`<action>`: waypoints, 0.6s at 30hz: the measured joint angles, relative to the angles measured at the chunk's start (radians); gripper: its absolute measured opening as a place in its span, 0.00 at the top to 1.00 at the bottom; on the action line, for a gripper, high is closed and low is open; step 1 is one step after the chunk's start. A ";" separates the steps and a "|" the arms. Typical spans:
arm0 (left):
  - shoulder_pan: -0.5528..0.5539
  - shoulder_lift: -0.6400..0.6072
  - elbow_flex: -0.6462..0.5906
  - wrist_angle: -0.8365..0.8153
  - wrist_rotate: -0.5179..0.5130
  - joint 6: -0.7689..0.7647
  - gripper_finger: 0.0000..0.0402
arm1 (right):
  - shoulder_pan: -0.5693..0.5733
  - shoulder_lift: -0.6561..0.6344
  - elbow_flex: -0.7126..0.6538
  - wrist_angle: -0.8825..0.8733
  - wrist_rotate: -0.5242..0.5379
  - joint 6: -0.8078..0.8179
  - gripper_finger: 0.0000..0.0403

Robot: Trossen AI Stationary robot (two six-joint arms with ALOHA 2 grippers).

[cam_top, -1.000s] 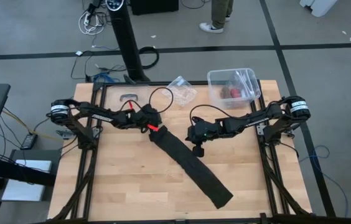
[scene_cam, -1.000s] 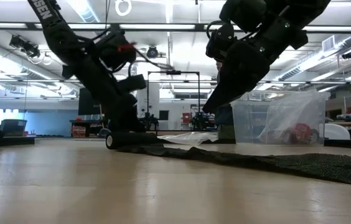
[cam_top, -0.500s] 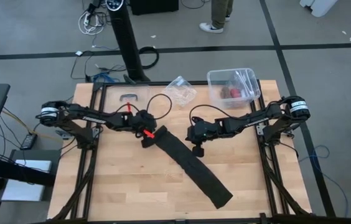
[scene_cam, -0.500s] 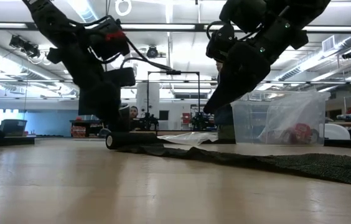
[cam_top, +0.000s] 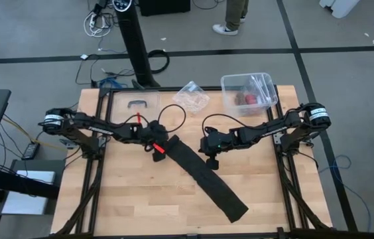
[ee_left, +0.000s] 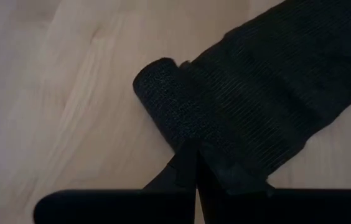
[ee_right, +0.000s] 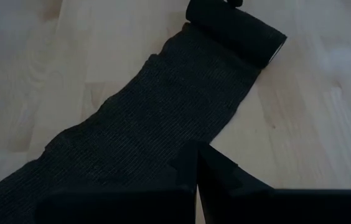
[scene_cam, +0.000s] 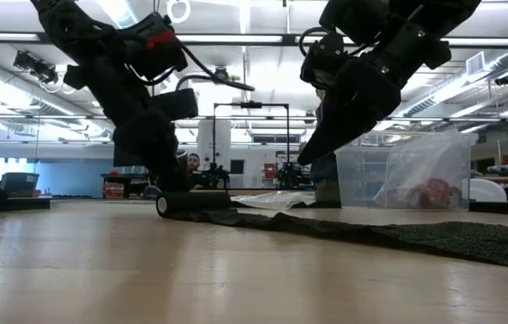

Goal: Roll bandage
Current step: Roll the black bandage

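Both grippers have fingers pressed together: the left gripper [cam_top: 158, 147] nudging the bandage's [cam_top: 203, 178] roll along, the right gripper [cam_top: 211, 160] hovering over the strip

The bandage [cam_top: 203, 178] is being shown as matte black with a fine ribbed weave, and its rolled end [ee_left: 169, 106] is being seen in the same black with a grainy texture. The desk [cam_top: 134, 192] is being rendered in pale wood with light grain streaks. The left end effector [cam_top: 158, 147] is being seen in black with a red mark beside it; the right end effector [cam_top: 211, 161] is being shown in black. The plastic box [cam_top: 249, 92] is being shown clear, with something red inside. The wrapper [cam_top: 193, 97] is being seen as clear and crinkled. The floor [cam_top: 34, 33] is being shown grey, crossed by dark lines.
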 joint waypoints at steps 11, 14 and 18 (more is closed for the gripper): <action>-0.035 0.028 0.000 0.060 -0.010 -0.010 0.97 | 0.018 0.000 0.000 -0.001 0.000 0.006 0.98; -0.055 0.029 0.000 0.060 -0.081 -0.010 0.97 | 0.023 0.000 0.000 0.000 0.000 0.006 0.98; -0.071 0.014 0.021 0.045 -0.172 -0.010 0.97 | 0.028 0.000 0.000 -0.001 0.000 0.006 0.98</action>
